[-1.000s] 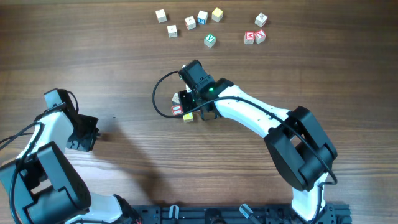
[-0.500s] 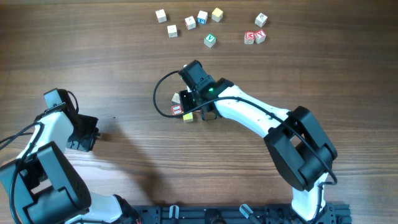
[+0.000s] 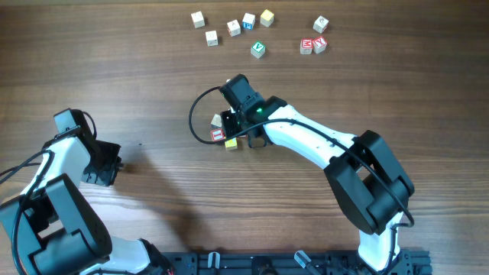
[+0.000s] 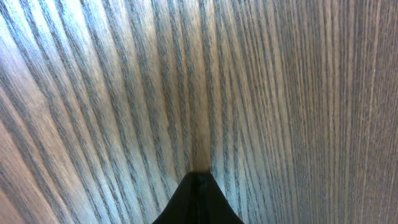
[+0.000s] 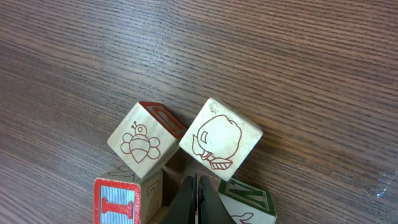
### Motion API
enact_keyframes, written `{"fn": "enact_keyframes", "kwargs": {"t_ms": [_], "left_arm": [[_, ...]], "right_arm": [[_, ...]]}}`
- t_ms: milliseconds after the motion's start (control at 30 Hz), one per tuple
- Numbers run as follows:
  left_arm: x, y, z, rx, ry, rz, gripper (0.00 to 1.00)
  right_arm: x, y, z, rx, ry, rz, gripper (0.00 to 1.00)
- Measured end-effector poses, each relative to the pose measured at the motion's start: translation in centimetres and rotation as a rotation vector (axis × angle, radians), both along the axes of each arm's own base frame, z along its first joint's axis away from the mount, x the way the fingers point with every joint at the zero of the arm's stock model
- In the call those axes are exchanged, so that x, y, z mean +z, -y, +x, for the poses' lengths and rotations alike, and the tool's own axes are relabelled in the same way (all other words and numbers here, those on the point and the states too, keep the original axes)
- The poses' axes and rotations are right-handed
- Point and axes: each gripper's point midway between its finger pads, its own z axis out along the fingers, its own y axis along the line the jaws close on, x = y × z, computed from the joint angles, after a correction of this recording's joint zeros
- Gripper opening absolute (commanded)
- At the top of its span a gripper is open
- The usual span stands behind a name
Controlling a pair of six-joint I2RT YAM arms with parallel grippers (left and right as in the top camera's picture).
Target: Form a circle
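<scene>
Nothing has moved since a second ago: both arms and every cube sit where they were. The right gripper (image 5: 198, 190) is pressed shut with nothing between its fingers. Its tip is down in the gap at the middle of the circle (image 3: 226, 134), which lies near the centre of the table (image 3: 114, 76), largely hidden under the wrist from above.

From the wrist, four cubes crowd the tip. The bee cube (image 5: 142, 144) and fruit cube (image 5: 221, 140) meet corner to corner, or nearly. The red I cube (image 5: 118, 202) and a green-lettered cube (image 5: 249, 202) flank the fingers. The left gripper (image 4: 198, 186) is also shut and empty, over bare wood well apart from the cubes.

The main risk is the tip itself. With cubes close on every side, any sideways drift would probably shove one out of line. A nudged cube is likely to spin on its corner contact and knock its neighbour. A slanted lift could catch an edge and tip a cube over.

The cable (image 3: 191, 121) loops just beside the circle. Whether it touches I cannot tell, but it might drag a cube when the wrist turns. The circle's near side is only partly visible, so a gap there could go unnoticed. The loose cubes (image 3: 234, 28) lie well apart and look safe.
</scene>
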Motion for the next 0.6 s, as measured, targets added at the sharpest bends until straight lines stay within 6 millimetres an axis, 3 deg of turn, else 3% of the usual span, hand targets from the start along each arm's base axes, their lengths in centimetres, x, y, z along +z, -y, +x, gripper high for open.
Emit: {"fn": "enact_keyframes", "kwargs": {"t_ms": [600], "left_arm": [[0.00,0.00,0.00,0.000,0.000,0.000,0.04]], "right_arm": [[-0.81,0.12,-0.06,-0.001,-0.010,-0.013,0.04]]}}
